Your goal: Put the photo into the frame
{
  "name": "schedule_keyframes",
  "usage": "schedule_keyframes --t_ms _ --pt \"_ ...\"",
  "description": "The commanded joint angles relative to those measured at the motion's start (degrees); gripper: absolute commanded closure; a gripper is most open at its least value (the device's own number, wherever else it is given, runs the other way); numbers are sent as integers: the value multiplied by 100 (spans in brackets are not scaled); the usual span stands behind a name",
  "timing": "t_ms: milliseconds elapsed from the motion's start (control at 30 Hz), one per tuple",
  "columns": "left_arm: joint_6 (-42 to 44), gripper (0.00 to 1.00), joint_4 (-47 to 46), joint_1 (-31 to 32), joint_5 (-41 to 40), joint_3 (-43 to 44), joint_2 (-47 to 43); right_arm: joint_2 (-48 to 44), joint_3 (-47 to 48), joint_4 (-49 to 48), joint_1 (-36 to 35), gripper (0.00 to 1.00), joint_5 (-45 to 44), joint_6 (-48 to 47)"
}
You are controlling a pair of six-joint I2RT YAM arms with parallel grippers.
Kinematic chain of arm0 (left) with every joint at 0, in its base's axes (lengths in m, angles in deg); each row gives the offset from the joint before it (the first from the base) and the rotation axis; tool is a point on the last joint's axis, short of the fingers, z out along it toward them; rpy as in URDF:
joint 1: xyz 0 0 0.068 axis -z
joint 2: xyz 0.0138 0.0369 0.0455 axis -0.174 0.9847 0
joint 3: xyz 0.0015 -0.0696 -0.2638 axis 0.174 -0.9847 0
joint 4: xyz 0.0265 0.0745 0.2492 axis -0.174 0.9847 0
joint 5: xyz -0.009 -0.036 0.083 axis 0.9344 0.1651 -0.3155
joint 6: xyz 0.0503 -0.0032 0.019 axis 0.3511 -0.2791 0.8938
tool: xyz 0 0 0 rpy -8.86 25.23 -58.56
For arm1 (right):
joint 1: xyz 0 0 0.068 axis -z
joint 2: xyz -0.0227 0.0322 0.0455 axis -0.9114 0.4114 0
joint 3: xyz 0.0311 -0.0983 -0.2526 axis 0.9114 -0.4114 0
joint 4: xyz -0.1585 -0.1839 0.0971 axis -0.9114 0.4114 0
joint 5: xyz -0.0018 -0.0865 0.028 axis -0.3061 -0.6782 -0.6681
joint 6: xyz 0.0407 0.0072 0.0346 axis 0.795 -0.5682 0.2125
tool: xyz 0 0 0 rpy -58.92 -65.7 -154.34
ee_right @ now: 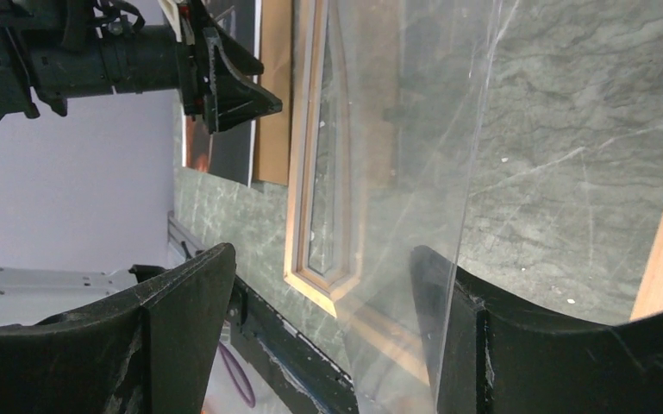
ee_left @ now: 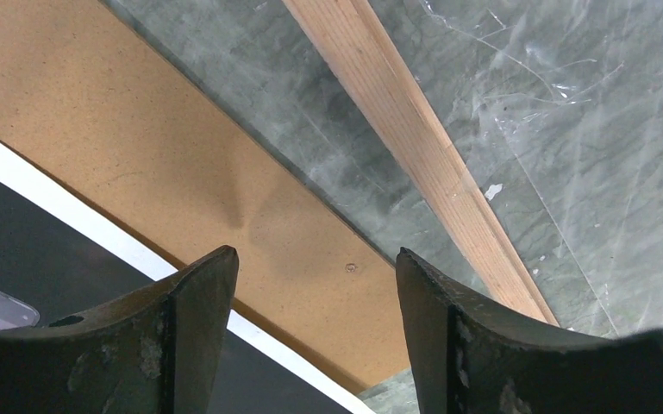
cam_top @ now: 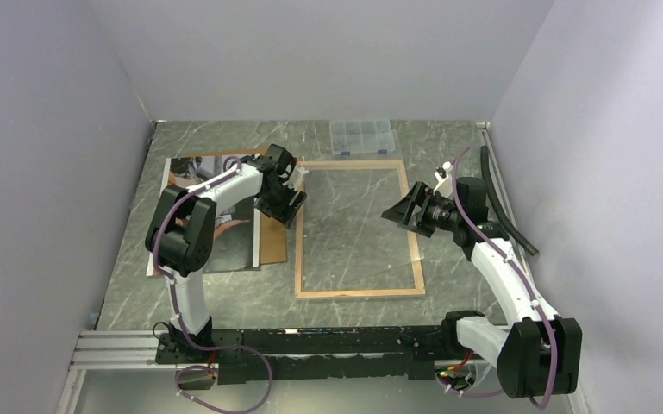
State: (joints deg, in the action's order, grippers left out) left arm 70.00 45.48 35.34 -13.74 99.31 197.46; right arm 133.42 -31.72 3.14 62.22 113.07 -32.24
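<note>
1. The left arm covers much of the photo (cam_top: pixel 228 250) in the top view. The left wrist view cuts it down to a dark strip with a white margin (ee_left: pixel 17 233), and the people on it cannot be made out.
2. The photo lies on top of a brown board (cam_top: pixel 272 241).
3. The pane (ee_right: pixel 414 172) is mostly glare. One edge of it runs between the right gripper's (ee_right: pixel 321 252) fingers, close to one of them. Whether it touches that finger, or sits flat in the frame, is unclear.
4. The photo lies face up on the board, left of the frame (cam_top: pixel 358 293), with the board's edge between them. Its long axis runs from near to far.
5. The frame lies wood side up at mid-table, its long axis also near to far.
6. The left gripper (cam_top: pixel 291 191) hangs over the board beside the frame's left rail (ee_left: pixel 414 138), with its jaws wide and nothing between them.
7. The right gripper (cam_top: pixel 399 203) is over the frame's right side, with its jaws wide and not clamped.
8. A clear box (cam_top: pixel 362 136) sits just beyond the frame's far rail.
</note>
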Motion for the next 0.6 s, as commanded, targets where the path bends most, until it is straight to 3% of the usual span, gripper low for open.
schedule_keyframes --t_ms 0,233,567 --pt "51 28 -29 -79 153 -36 -265 -186 443 283 -12 22 -318 -466" --pt "40 28 -20 -93 221 -62 -287 23 596 35 -12 22 -294 -501" --pt "54 28 38 -106 244 -50 -319 373 835 -522 -3 24 628 -517"
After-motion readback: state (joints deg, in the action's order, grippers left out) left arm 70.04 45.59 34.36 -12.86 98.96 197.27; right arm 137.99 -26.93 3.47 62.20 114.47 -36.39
